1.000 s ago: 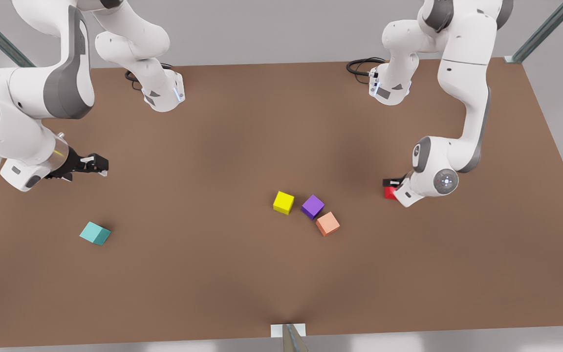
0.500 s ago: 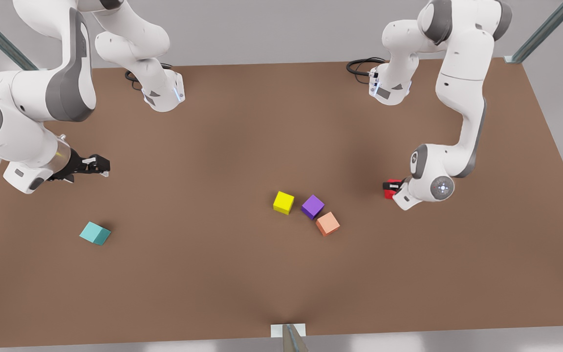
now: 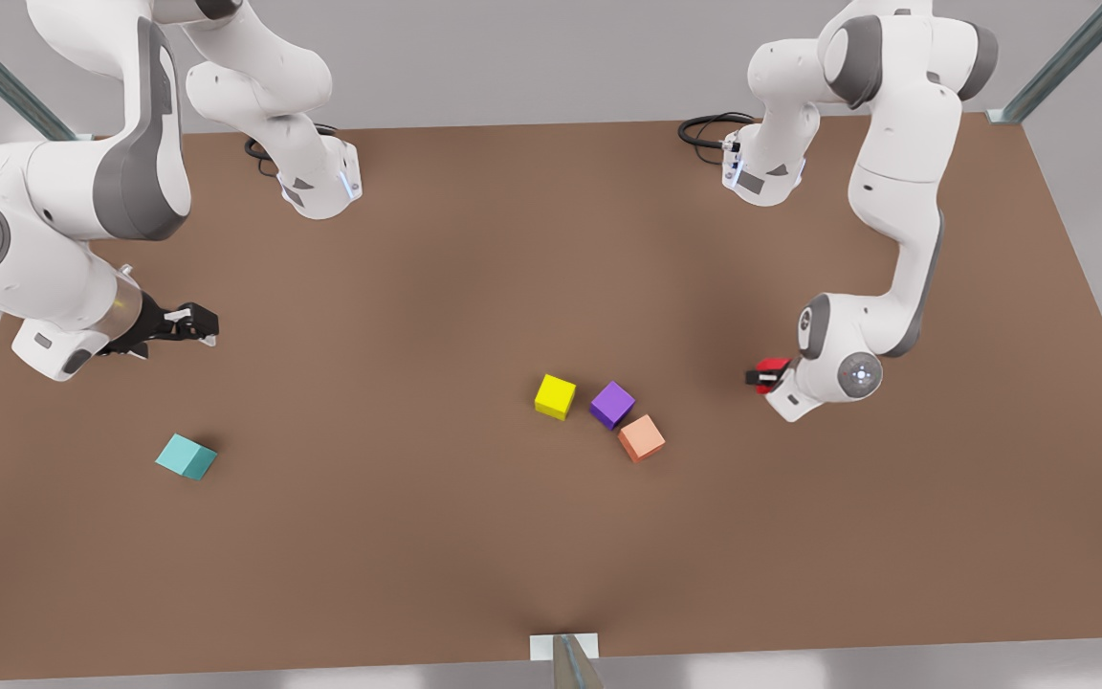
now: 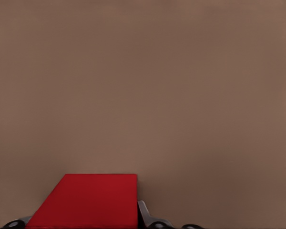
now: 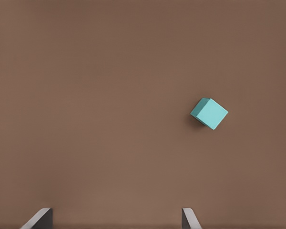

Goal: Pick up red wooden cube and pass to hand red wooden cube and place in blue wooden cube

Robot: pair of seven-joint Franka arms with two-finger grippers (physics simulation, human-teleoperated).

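Red wooden cube (image 3: 772,365), apparently pinched in the left claw (image 3: 763,375) right of the desk's (image 3: 474,239) middle, should be carried level toward the spread right claw (image 3: 202,325).

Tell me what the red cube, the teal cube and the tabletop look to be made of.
Red wooden cube, held in the left gripper: flat matte red, no grain visible; painted wood or plastic, can't tell. Blue wooden cube: the same plain matte look, in teal. Table: uniform dull brown, no gloss or grain, like fibreboard or a mat.
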